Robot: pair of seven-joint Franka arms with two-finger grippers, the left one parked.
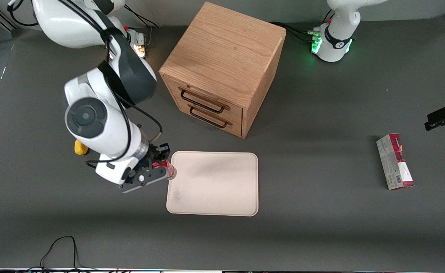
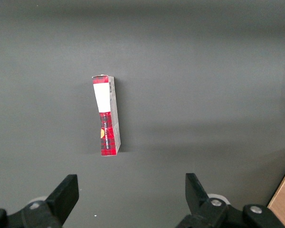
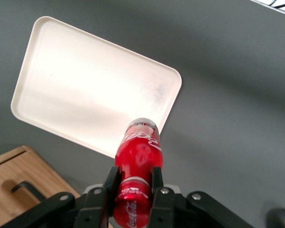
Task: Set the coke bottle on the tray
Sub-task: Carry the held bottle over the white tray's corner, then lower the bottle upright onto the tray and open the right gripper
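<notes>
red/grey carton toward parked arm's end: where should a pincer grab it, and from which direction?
Take the carton from straight above, across its narrow width at mid-length. It lies flat on the table as a long slim box with open space around it, so both long sides look reachable. For now the pincer is shut on the coke bottle at the tray edge.

The front view looks steeply down on the whole grey table (image 1: 321, 235) from high up. The right wrist view sits close above the gripper (image 3: 134, 183), facing along its jaws onto the pale cream rectangular tray (image 3: 61, 85), which the front view shares (image 1: 215, 185). The left wrist view faces down on the red-and-grey rectangular carton (image 2: 107, 116), also seen from the front (image 1: 395, 162)
</notes>
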